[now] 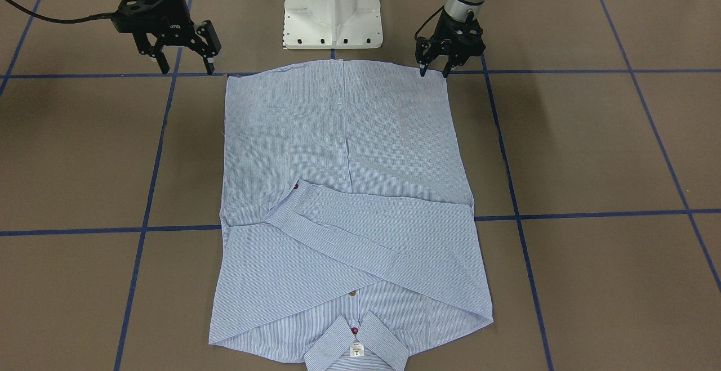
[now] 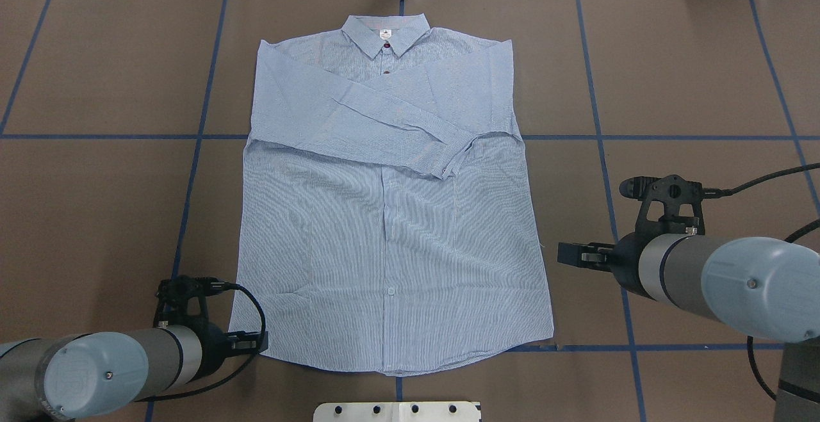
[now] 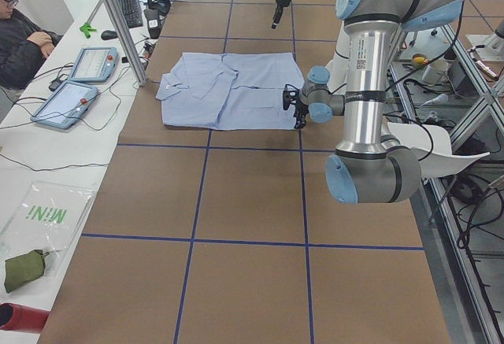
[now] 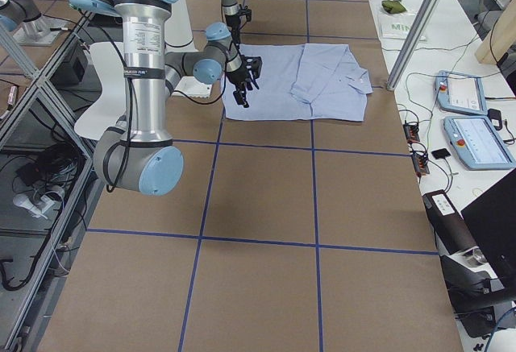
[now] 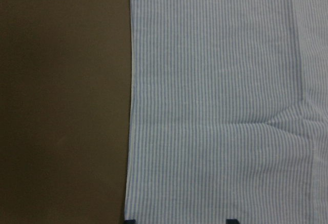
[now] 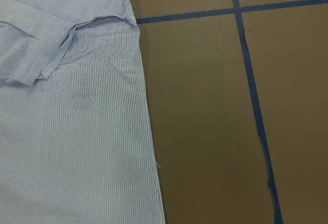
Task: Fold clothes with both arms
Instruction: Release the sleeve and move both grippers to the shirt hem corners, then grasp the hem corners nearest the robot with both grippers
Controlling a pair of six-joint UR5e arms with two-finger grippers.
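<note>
The light blue-and-white striped shirt [image 1: 343, 191] lies flat on the brown table, front up. Its collar [image 2: 385, 32] points away from the robot and both sleeves are crossed over the chest. My left gripper [image 1: 434, 71] is open, its tips low at the hem corner on my left side [image 2: 253, 343]. In the left wrist view the shirt's side edge [image 5: 132, 106] runs up from just inside one fingertip [image 5: 130, 220]. My right gripper [image 1: 185, 66] is open and hangs above bare table just outside the other hem corner [image 2: 570, 254]. The right wrist view shows the shirt's edge [image 6: 146, 131], with no fingers in it.
The white pedestal base [image 1: 332, 16] stands just behind the hem. Blue tape lines [image 1: 591, 213] grid the table. A side bench holds tablets [image 3: 79, 84] and cables, and a person [image 3: 20, 37] sits at it. Bare table lies on both sides of the shirt.
</note>
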